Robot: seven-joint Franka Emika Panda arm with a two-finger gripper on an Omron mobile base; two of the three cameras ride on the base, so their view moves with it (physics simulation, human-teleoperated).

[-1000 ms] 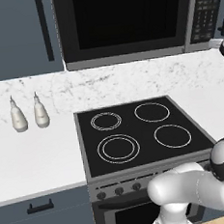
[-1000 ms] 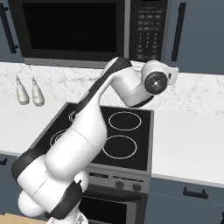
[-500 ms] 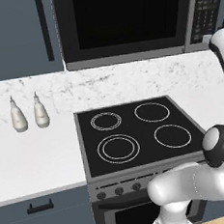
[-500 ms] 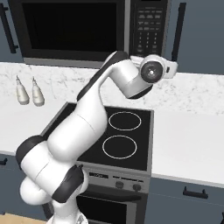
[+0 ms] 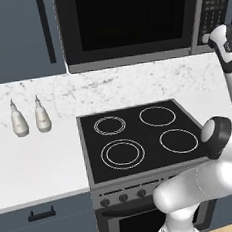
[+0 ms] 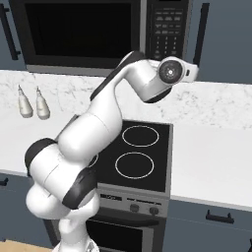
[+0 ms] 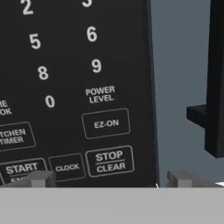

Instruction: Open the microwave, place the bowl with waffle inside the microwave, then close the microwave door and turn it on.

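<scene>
Gripper (image 7: 107,179) fingers are spread wide apart with nothing held between them; their two grey tips (image 7: 38,178) are seen at the bottom of the hand view, one below the START key (image 7: 21,169), the other past the panel's right edge. Raised high, the hand (image 6: 172,74) is held close in front of the lower part of the microwave's black keypad panel (image 6: 165,29).

From left to right in the left base view, a dark blue-grey cabinet door (image 5: 20,37) with a black handle is seen first, and below it two white bottles (image 5: 29,118) are stood side by side on the white marbled counter (image 5: 37,165). Next, the microwave (image 5: 129,24) is mounted above the black four-ring stovetop (image 5: 140,138); the microwave door (image 5: 131,18), a wide dark glass panel, is shut flat against the body. The keypad is placed at the microwave's right end.

In the hand view, white digits are read on the panel, followed by keys marked POWER LEVEL, EZ-ON (image 7: 106,124), CLOCK and STOP CLEAR (image 7: 110,161). Right of the panel, a blue-grey cabinet front (image 7: 179,87) with a black handle (image 7: 212,87) is shown.
</scene>
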